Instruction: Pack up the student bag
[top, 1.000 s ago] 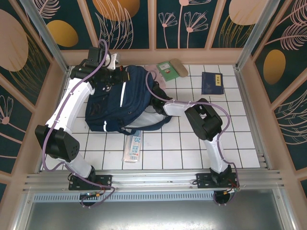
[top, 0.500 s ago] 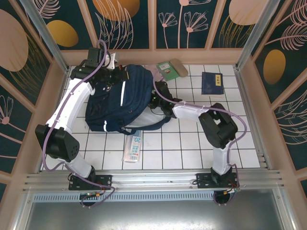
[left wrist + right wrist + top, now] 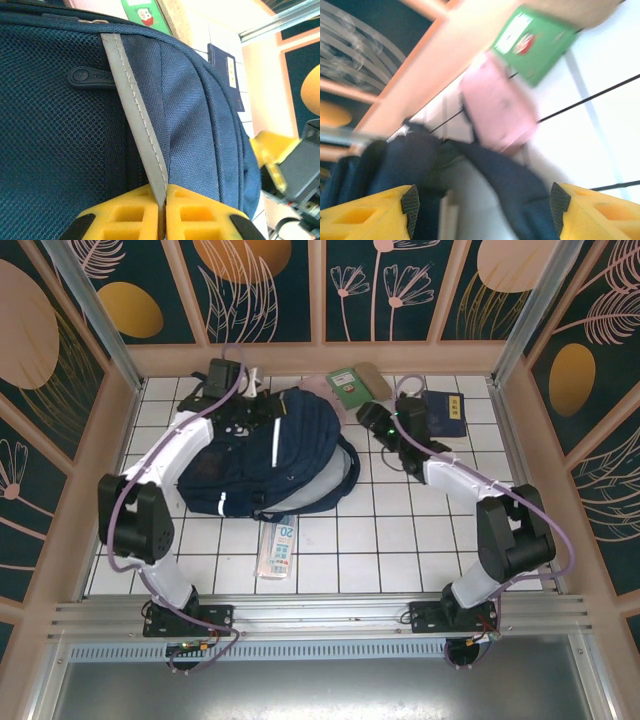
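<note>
I read the right gripper [image 3: 482, 215] with jaws wide apart, yellow fingers [image 3: 365, 217] at both lower corners, nothing between them. Beyond, blurred: student bag [image 3: 405, 160] at lower left, pink item [image 3: 497, 107] against it, green book [image 3: 535, 42] beyond on the white tiled table [image 3: 600, 130].

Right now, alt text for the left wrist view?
Left claw pinches the grey reflective stripe of the navy student bag, seen close up. Beyond it lie a green book and a navy booklet.

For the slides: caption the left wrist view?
Left tool shut on the navy backpack's grey reflective stripe.
</note>
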### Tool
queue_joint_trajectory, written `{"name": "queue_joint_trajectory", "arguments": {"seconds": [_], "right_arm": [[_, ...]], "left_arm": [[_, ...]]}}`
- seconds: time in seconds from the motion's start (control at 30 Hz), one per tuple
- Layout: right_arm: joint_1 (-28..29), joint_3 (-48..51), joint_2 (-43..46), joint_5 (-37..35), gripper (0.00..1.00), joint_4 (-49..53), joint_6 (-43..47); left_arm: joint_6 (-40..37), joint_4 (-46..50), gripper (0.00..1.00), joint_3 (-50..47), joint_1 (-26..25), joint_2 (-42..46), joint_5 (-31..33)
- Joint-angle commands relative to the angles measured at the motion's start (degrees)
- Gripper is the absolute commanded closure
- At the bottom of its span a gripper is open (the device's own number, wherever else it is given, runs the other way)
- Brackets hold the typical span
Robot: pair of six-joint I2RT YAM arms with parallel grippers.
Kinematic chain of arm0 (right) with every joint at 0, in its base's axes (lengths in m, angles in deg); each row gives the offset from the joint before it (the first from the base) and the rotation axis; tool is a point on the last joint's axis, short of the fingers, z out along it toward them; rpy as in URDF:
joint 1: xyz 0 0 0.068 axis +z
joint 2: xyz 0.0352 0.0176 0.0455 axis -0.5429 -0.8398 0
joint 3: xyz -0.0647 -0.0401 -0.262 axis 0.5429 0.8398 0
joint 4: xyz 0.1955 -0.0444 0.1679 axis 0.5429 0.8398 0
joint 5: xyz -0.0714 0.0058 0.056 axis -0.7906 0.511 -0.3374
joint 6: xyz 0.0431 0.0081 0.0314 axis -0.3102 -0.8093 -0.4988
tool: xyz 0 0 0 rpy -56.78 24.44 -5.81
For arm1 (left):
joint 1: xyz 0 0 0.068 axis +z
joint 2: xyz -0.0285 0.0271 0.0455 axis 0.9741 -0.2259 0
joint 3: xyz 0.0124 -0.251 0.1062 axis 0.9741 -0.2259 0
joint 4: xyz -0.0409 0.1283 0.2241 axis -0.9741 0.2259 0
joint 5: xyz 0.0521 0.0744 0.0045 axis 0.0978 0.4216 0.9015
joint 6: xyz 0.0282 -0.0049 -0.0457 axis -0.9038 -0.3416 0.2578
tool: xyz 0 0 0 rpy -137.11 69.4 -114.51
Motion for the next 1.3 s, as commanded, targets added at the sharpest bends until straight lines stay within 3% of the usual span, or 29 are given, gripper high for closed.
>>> {"name": "queue_joint_trajectory", "arguments": {"seconds": [0.0,0.07,0.2,0.37,0.57,0.87,1.27], "right_arm": [[-4.94,-1.97,0.44,-0.63,0.29,6.38,4.04],[-8.02,-3.62,-0.81,-1.35,0.29,7.89,5.32],[-13.31,-11.05,-7.50,-5.35,0.29,14.45,11.39],[-21.18,-19.16,-17.62,-6.94,0.27,19.37,14.38],[-27.92,-26.66,-25.64,-6.01,0.24,21.26,16.77],[-33.22,-40.24,-36.93,5.78,0.25,29.53,17.05],[-35.98,-33.15,-37.61,17.05,0.43,21.71,11.31]], "left_arm": [[1.52,-7.28,0.78,0.12,-2.69,-3.55,-0.80],[1.31,-7.38,0.74,-0.01,-3.66,-4.92,-0.28],[-0.37,-6.88,0.52,-1.93,-3.75,-3.45,3.98],[-3.12,-7.72,0.40,-5.55,-3.79,1.97,8.33],[-1.55,-12.21,0.35,-10.60,-3.76,6.55,7.29],[0.16,-14.78,0.30,-11.29,-3.76,6.57,3.62],[0.52,-15.41,0.29,-11.37,-3.76,6.48,2.60]]}}
